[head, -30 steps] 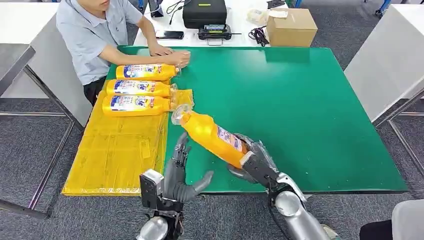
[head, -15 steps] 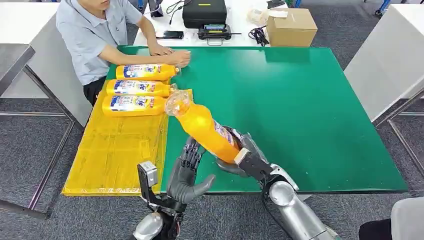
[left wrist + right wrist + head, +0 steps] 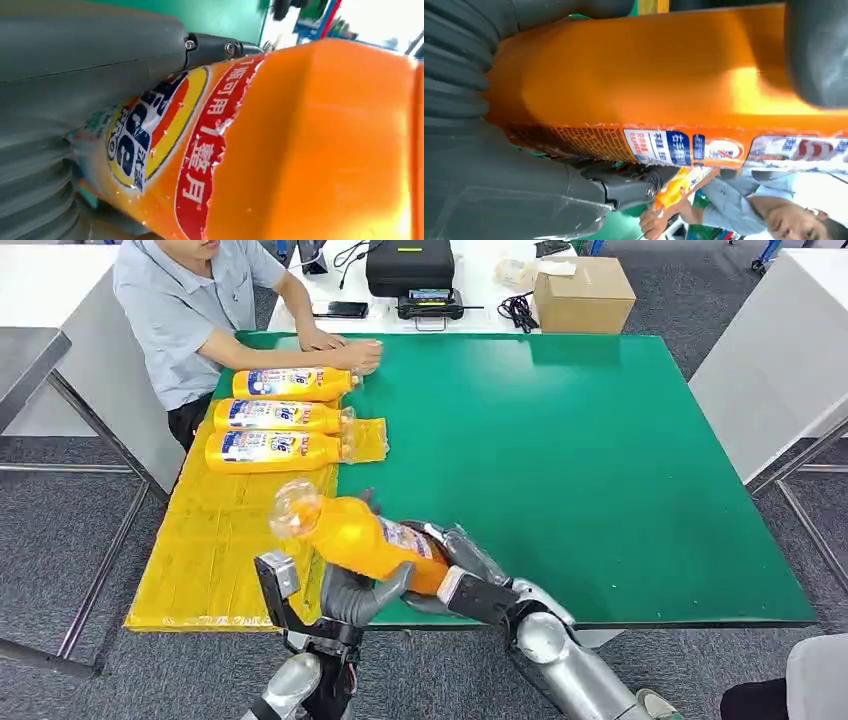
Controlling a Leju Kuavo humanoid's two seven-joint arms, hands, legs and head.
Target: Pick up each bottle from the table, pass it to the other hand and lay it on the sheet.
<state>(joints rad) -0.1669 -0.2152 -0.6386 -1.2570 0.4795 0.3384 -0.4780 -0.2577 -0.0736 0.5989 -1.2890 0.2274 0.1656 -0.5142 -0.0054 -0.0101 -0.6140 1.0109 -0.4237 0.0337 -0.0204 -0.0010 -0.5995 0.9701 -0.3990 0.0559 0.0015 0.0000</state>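
On the left I see the yellow plastic sheet with three orange label-wrapped bottles lying side by side at its far end. My left hand cups the orange plastic bottle with the clear cap from below, thumb against its side; I cannot tell if those fingers have clamped. My right hand wraps the bottle's base, fingers clamped around it, above the green table. A person's hands rest beyond.
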